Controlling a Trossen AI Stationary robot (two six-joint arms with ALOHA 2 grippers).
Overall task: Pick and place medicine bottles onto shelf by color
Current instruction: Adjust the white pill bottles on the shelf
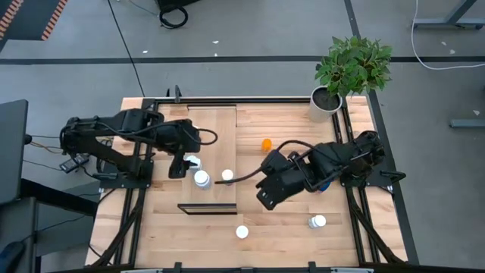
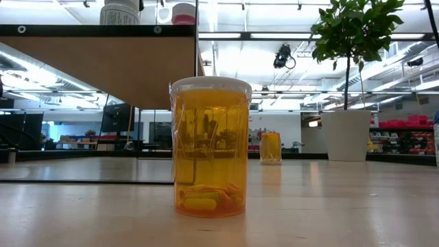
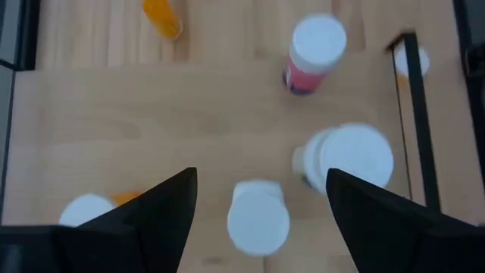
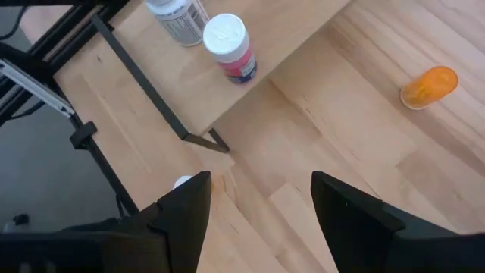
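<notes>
The light-wood shelf (image 1: 216, 133) lies on the table's left half, its dark frame end (image 1: 206, 208) toward the near edge. On it stand a white-capped bottle (image 3: 258, 220), a bigger white bottle (image 3: 345, 155), a pink bottle (image 3: 314, 49) and an orange one (image 3: 87, 208). My left gripper (image 1: 180, 165) hangs open over the shelf, with the white-capped bottle (image 1: 192, 161) showing between its fingers; I see no contact. My right gripper (image 1: 265, 199) is open and empty above the table right of the shelf. An orange bottle (image 1: 267, 144) stands upside down on the table.
An orange bottle (image 2: 209, 147) stands near the table's near edge (image 1: 242, 232). A white-capped bottle (image 1: 317, 221) stands at the near right. A white plant pot (image 1: 326, 105) stands at the far right corner. Black frame rails (image 1: 356, 189) run along the table's sides.
</notes>
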